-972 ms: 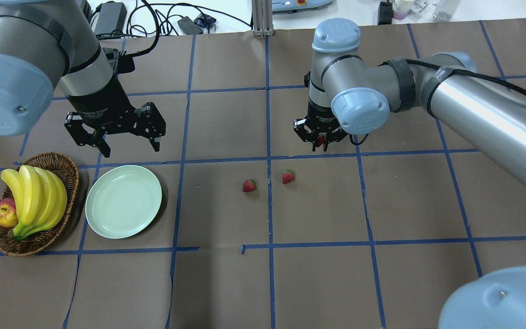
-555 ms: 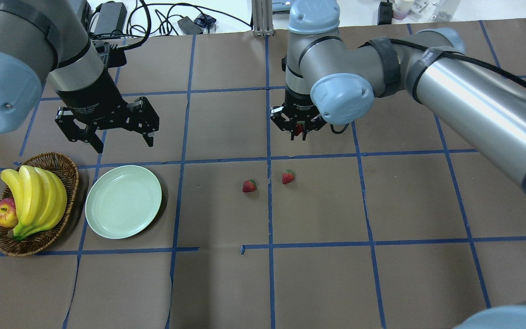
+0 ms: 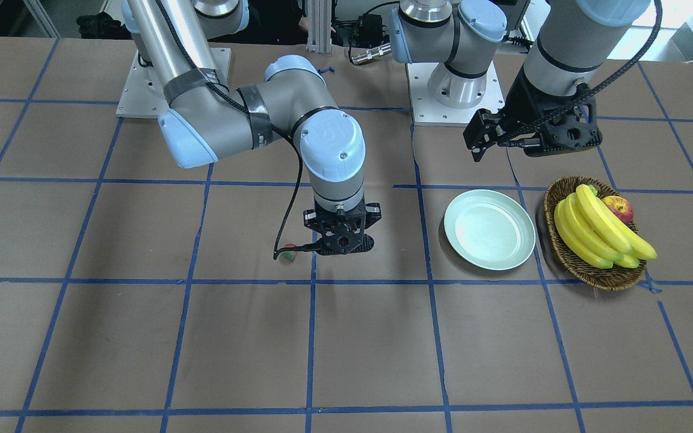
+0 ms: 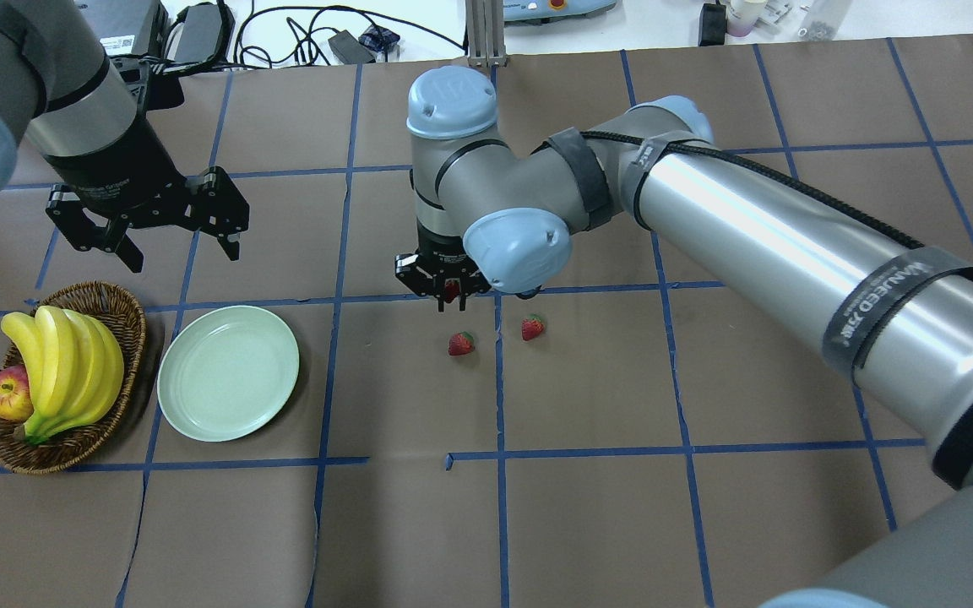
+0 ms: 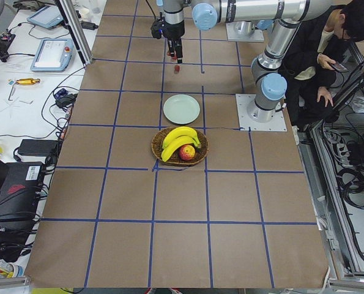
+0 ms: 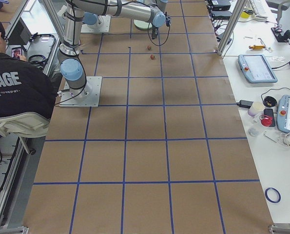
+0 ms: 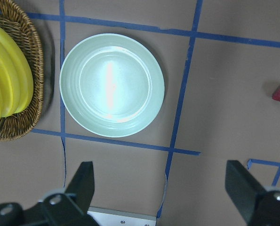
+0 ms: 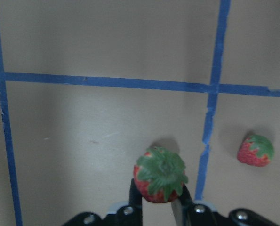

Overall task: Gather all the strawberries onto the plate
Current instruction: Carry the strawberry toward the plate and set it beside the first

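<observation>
Right claw [image 4: 450, 297] carried leftward toward plate [image 4: 228, 372], strawberry [image 8: 161, 175] pinched; left claw [image 4: 178, 247] spread wide, empty. Risk: shallow pinch, strawberry could be dropped short.

The brown worktop [image 3: 142, 337] carries a grid of blue tape lines. The right arm reaches in from the view's left with its wrist bent straight down. Its right pincer [image 3: 341, 243] hangs low over the middle of the worktop, and a black bracket [image 3: 344, 243] in front hides its fingertips. A thin black cable [image 3: 283, 222] loops down beside it, ending close to one strawberry [image 3: 289, 253] that lies on the paper. On the view's right, the left pincer [image 3: 534, 139] hangs above the worktop with its fingers spread wide. Below it lies the mint-green plate [image 3: 489, 231]. Just beside the plate stands a wicker basket [image 3: 563, 255] holding bananas [image 3: 599, 231] and an apple [image 3: 618, 207].
</observation>
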